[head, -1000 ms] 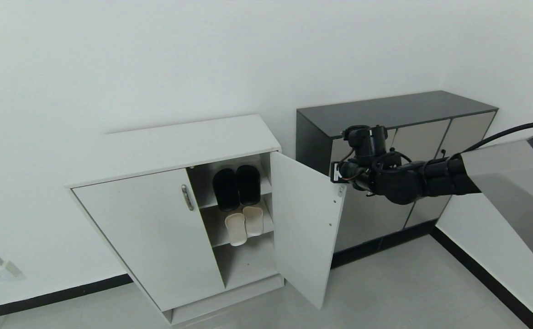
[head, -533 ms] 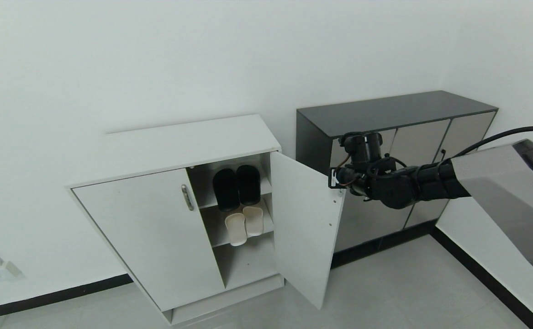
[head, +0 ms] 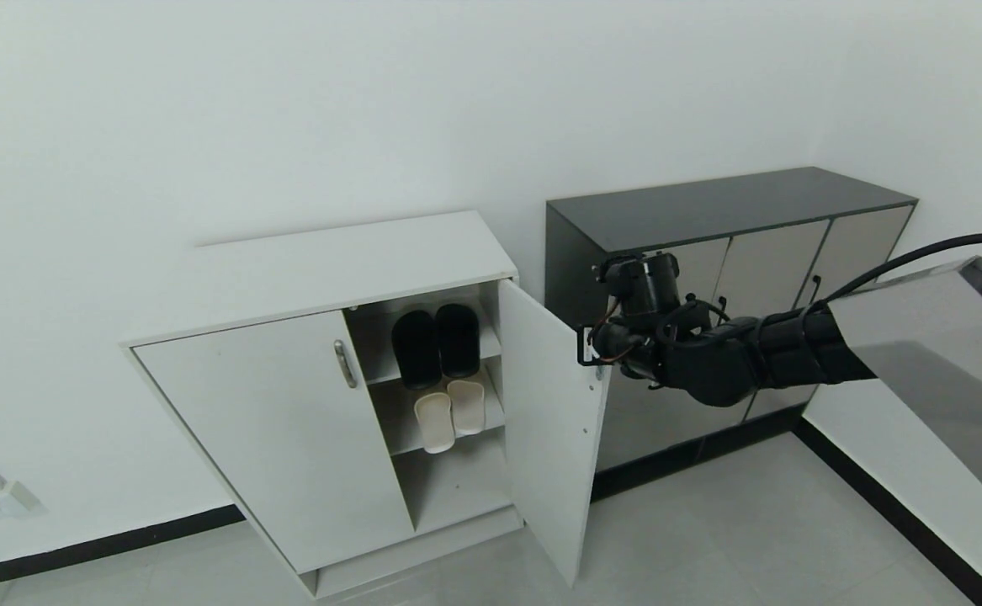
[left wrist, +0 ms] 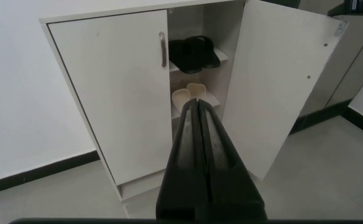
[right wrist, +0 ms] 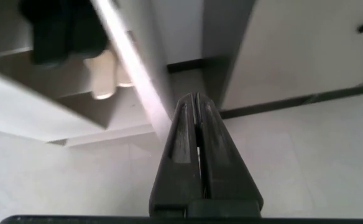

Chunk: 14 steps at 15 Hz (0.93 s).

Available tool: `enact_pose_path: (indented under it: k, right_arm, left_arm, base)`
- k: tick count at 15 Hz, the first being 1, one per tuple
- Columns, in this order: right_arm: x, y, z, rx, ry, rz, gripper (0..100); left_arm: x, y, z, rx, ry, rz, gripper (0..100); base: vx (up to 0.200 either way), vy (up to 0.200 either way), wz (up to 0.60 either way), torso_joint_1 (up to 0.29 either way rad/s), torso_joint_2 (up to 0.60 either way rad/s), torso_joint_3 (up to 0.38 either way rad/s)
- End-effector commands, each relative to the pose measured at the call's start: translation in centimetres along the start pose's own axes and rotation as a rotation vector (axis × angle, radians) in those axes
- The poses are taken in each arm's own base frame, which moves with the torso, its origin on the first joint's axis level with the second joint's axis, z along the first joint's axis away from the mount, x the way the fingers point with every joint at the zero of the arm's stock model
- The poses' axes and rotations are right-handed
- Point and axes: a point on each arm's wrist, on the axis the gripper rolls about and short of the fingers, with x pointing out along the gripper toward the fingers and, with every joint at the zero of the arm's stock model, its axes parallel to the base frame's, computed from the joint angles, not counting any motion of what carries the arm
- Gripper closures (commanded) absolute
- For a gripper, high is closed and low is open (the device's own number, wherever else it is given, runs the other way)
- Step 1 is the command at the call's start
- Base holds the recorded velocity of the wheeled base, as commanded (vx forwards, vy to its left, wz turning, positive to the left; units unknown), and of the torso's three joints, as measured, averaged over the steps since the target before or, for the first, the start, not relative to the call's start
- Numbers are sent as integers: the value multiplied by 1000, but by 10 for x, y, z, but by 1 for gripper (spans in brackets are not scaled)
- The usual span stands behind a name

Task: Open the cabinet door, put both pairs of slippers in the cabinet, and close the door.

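Observation:
The white cabinet (head: 331, 269) has its left door shut and its right door (head: 551, 421) standing part open. A black pair of slippers (head: 436, 343) lies on the upper shelf, and a white pair (head: 450, 410) on the shelf below. My right gripper (head: 587, 347) is shut and rests against the outer face of the open door near its top free corner. In the right wrist view its shut fingers (right wrist: 194, 98) meet the door's edge (right wrist: 135, 68). My left gripper (left wrist: 197, 102) is shut and empty, held back from the cabinet front and pointing at the white slippers (left wrist: 191, 94).
A dark grey cabinet (head: 709, 210) stands right of the white one, just behind my right arm. The left door carries a metal handle (head: 344, 364). Bare tiled floor (head: 709, 539) lies in front of both cabinets. A wall socket (head: 2, 501) sits low at the far left.
My right gripper has moved left, pushing the open door's free edge. The door has swung partway toward the cabinet. The slippers stay on their shelves.

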Motion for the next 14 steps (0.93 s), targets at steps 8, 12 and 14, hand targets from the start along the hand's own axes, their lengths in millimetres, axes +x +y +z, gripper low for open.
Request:
enact_pose_path:
  k: [8,12,14]
  right_arm:
    - [-64,57,-6,-112,-16,164,100]
    - [-72,63,-7,-134,-19,181,100]
    - [-74,66,-9,-135,-32,191,100]
  left_arm:
    - [0,0,0,0,-1,-2,100]
    - [0,0,0,-2,-1,0,100]
    - [0,0,0,-2,-1,0,100]
  base:
    - [0,0,0,0,0,0]
    - [0,0,0,0,0,0]
    - [0,0,300,1,1,1]
